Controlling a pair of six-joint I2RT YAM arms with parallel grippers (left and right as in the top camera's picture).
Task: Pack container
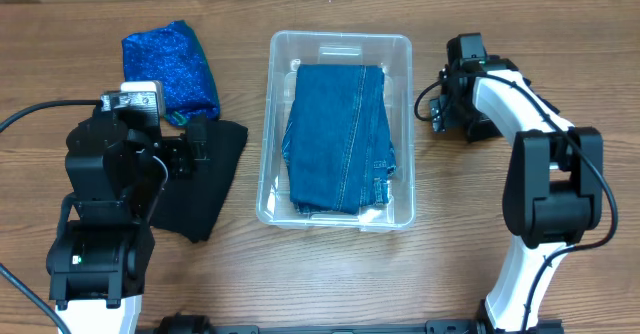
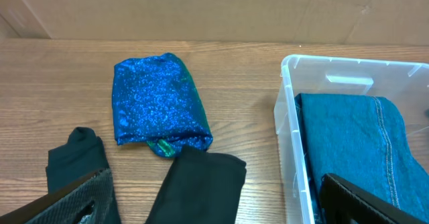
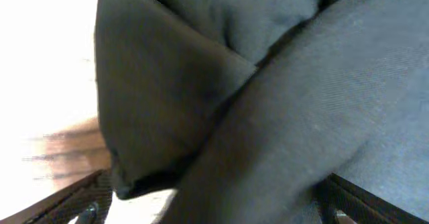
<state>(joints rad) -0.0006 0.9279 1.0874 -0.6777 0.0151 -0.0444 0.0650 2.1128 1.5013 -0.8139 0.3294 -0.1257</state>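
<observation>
1. Left pincer (image 1: pixel 196 146): jaws spread wide, holding nothing. It hovers directly over the black garment (image 2: pixel 201 184), which lies on the desk (image 2: pixel 255 76) below and between its fingers.
2. Just ahead of that pincer lies the blue sparkly garment (image 2: pixel 157 103), close against the black one's far edge.
3. To that pincer's right stands the container (image 2: pixel 287 117), with folded jeans (image 2: pixel 355 143) inside it.
4. Right pincer (image 1: pixel 438 102): positioned just beside the container's opposite wall. Its fingers stand well apart. Dark cloth (image 3: pixel 268 83) fills its camera, and what that cloth is cannot be told.
5. Judgement: one garment is packed and three are outstanding. The step in hand is the right pincer's pickup of the dark cloth.
6. Judgement: the next move calls for closing on a thick fold, then lifting and carrying leftward over the rim.
</observation>
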